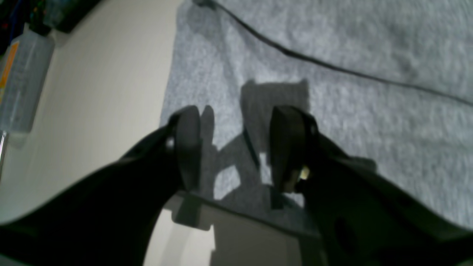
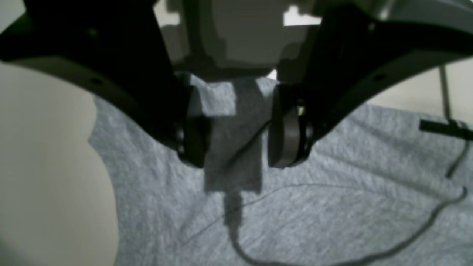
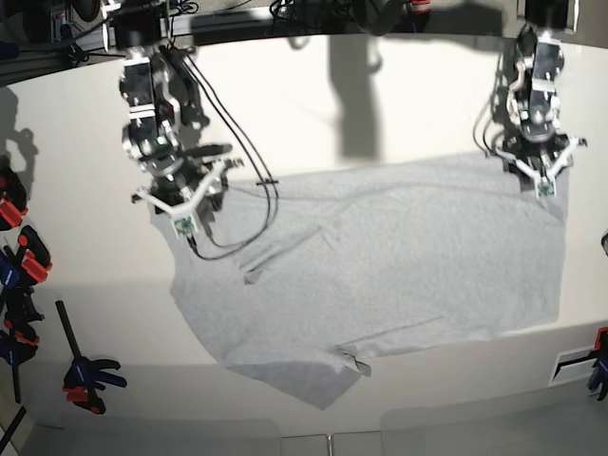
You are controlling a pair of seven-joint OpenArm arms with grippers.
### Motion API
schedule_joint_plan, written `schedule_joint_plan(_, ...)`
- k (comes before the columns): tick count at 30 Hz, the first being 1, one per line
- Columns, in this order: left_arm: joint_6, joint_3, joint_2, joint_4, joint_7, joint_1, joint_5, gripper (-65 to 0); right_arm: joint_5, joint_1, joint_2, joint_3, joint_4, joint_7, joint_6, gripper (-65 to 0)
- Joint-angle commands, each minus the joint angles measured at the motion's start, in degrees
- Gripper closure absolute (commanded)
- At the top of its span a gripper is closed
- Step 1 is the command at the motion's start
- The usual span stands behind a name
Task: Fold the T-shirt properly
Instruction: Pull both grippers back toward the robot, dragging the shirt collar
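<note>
Hovering over the far corners of the T-shirt (image 3: 380, 256), both grippers have their fingers spread and pinch nothing. The left gripper (image 1: 236, 147) hangs above the edge at about 2 o'clock on the table (image 3: 313, 123), the right gripper (image 2: 234, 129) at about 10 o'clock. The shirt lies almost flat in the middle, plain side up, one sleeve toward 6 o'clock. The far side, with its sleeve, appears folded in already; the rest of the folding seems left. No container is visible.
</note>
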Motion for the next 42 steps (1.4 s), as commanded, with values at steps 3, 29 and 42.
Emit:
schedule_joint_plan(3,-0.2,-0.1,-0.8,5.4,1.4,3.8,-0.3,-28.8,-1.3,-3.6,1.9,0.3,4.2,-3.2,-1.2,-27.3)
schedule_joint_plan(29,-0.1,-0.1,-0.8,24.8,6.3,32.4,3.3,-28.8,-1.3,-33.6,2.8,11.0,21.8,-5.3,-2.4,-27.3)
schedule_joint_plan(42,0.0,-0.1,-0.8,30.8,5.6,37.7,7.2,-28.8,-1.3,-38.0,2.8,16.8,23.4,-5.9,-2.4,-27.3)
